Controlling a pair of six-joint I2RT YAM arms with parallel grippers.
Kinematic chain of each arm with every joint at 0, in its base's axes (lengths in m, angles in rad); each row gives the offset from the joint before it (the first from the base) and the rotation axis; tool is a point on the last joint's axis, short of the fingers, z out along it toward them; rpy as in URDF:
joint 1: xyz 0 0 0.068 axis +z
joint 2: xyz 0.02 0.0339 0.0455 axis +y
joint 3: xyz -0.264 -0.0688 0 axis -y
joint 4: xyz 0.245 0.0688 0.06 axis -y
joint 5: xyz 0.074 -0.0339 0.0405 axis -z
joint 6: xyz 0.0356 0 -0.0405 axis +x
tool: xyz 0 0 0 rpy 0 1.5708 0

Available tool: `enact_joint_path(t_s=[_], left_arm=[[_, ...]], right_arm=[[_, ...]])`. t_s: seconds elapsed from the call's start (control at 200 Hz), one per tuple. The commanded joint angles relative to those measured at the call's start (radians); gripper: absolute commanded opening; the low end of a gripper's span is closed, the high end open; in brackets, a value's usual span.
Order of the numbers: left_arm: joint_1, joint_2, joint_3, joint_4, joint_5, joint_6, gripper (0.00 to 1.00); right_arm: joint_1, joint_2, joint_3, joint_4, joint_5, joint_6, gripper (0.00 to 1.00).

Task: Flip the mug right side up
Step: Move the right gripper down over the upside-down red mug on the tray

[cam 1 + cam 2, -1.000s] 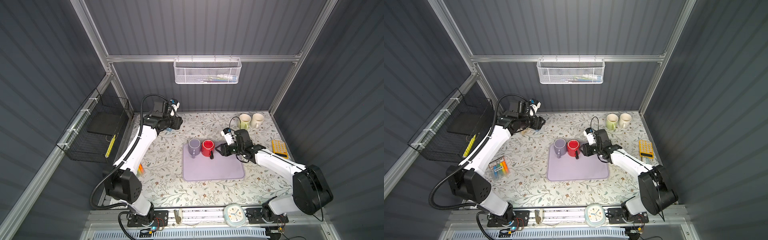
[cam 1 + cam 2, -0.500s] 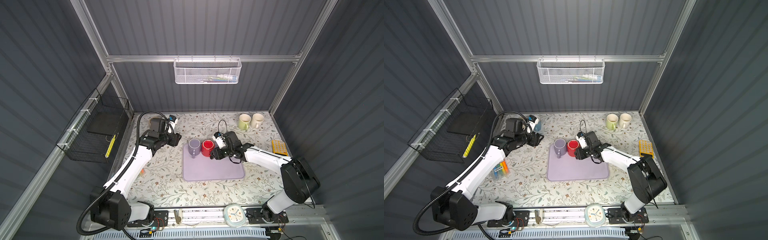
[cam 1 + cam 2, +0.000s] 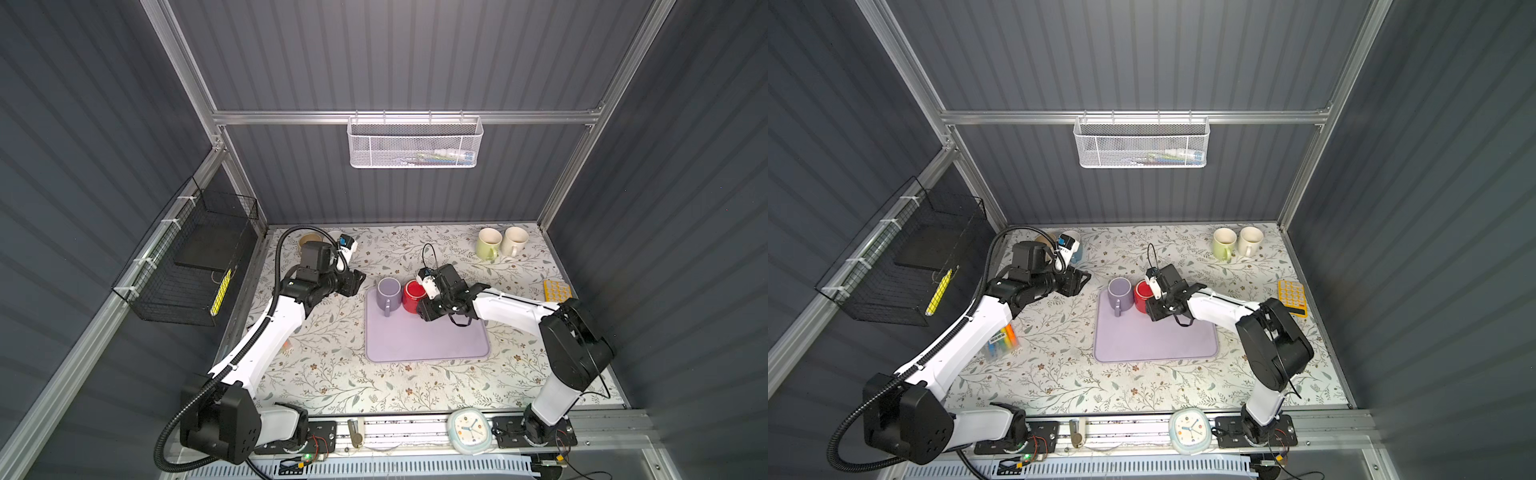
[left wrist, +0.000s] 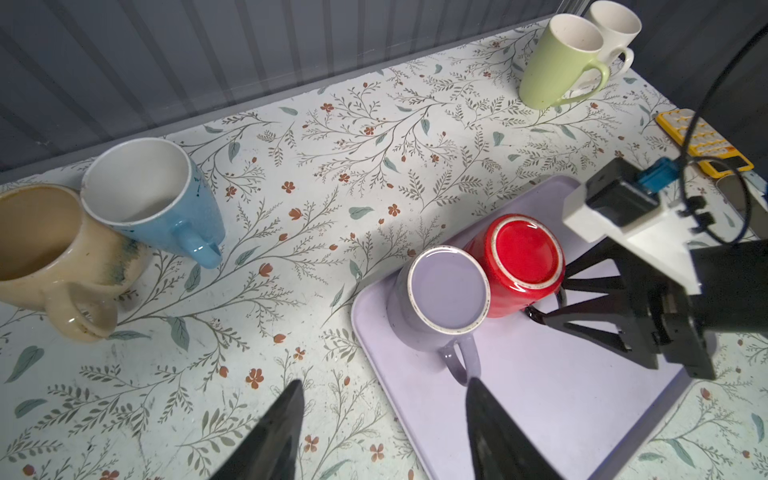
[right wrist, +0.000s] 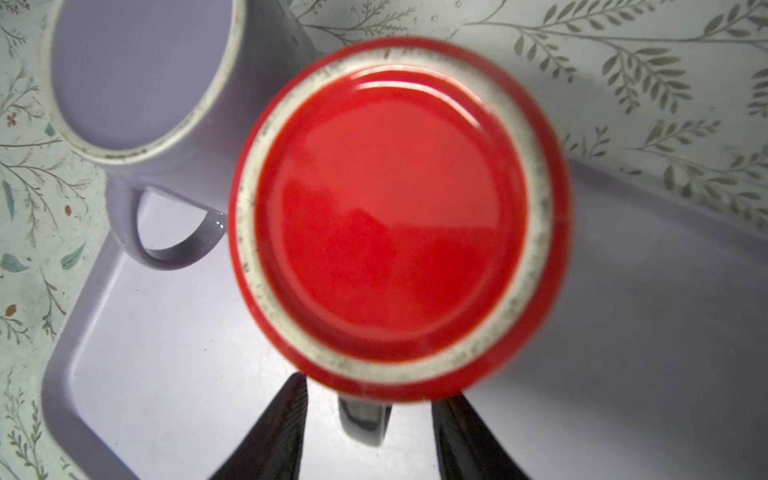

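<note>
Right wrist view: the right claw [image 5: 374,390] is seen open, its jaws set either side of the dark handle [image 5: 365,419] of the red mug [image 5: 395,216], not closed on it. The red mug is stood upside down on the lilac tray [image 5: 623,332], touching a lilac mug [image 5: 137,75]. Beyond, the left claw [image 4: 384,381] is held open over the counter [image 4: 332,145].

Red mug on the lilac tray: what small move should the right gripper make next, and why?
Probably ease the right gripper forward and close it on the dark handle. The glossy red ceramic mug stands base-up on the lilac tray, and the open jaws sit either side of that handle without gripping it yet.
</note>
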State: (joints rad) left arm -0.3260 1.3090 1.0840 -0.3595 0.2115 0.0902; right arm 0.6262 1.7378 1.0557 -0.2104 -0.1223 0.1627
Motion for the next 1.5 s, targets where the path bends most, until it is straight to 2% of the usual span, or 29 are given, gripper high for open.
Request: enact_joint_path(t_s=[0.0,0.615,1.061,1.206,1.496], left_arm=[[-0.005,-0.025,-0.019,0.022,0.036,-0.006,0.62],[-0.009,-0.027,-0.034,0.040,0.062,-0.009,0.62],[-0.010,-0.019,-0.036,0.045,0.078,-0.011,0.62],[-0.010,-0.016,-0.036,0.045,0.084,-0.010,0.62],[-0.012,-0.010,-0.035,0.043,0.091,-0.009,0.62]], right_arm=[[0.010,0.016,0.035,-0.033,0.033,-0.009,0.51],[0.023,0.102,0.083,-0.041,0.093,0.008,0.50],[0.024,0.149,0.108,-0.041,0.100,0.009,0.45],[0.025,0.148,0.110,-0.038,0.104,0.009,0.39],[0.024,0.146,0.105,-0.038,0.107,0.011,0.20]])
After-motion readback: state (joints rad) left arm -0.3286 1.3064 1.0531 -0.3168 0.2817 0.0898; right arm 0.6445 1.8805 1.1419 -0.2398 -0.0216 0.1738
